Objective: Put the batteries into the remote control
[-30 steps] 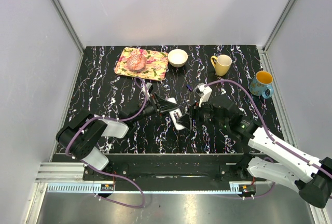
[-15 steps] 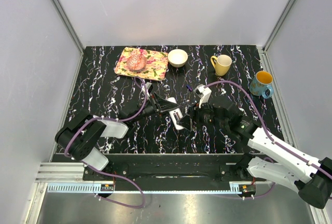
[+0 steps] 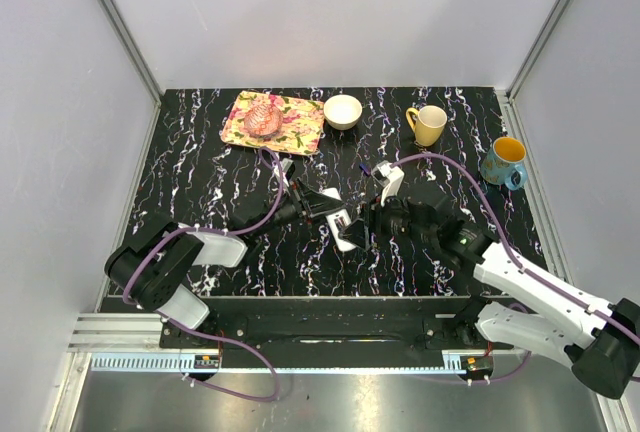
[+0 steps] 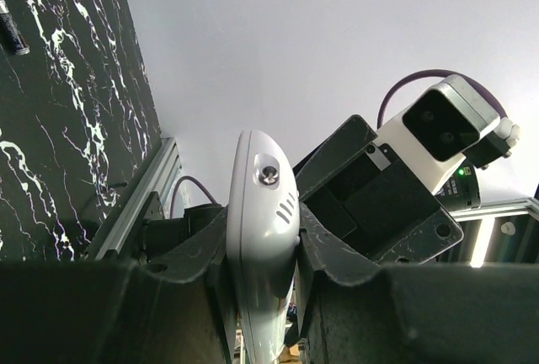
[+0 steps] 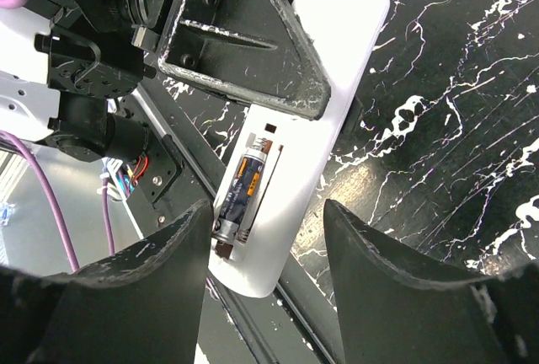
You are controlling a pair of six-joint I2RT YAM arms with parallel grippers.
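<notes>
Near edge: both arms reach forward from their bases and meet over the middle of the black marbled table [image 3: 200,182].

Left gripper [image 4: 263,221]: fingers pressed against the front and back faces of the remote [image 5: 349,61], pinching it firmly. The remote appears lifted off the table top, its open back turned toward the right arm's wrist camera.

Remote slot: one battery in the slot [image 5: 240,200], dark with orange bands, lying lengthwise. The space beside it shows bare white plastic with small reddish marks at the upper end.

Right gripper [image 3: 368,224]: directly facing the remote's free end. Its fingers [image 5: 160,297] are spread apart, one on each side of that end, and the remote is between them.

Beyond the grippers: a loose battery [image 4: 13,31], dark and slim, lying flat on the table, well apart from both grippers.

Far edge, left to right: a flowered tray [image 3: 300,122] carrying a pink knobbly object [image 3: 262,119], a white bowl [image 3: 343,111], a yellow mug [image 3: 428,125], and a blue mug [image 3: 503,162] nearest the right wall.
</notes>
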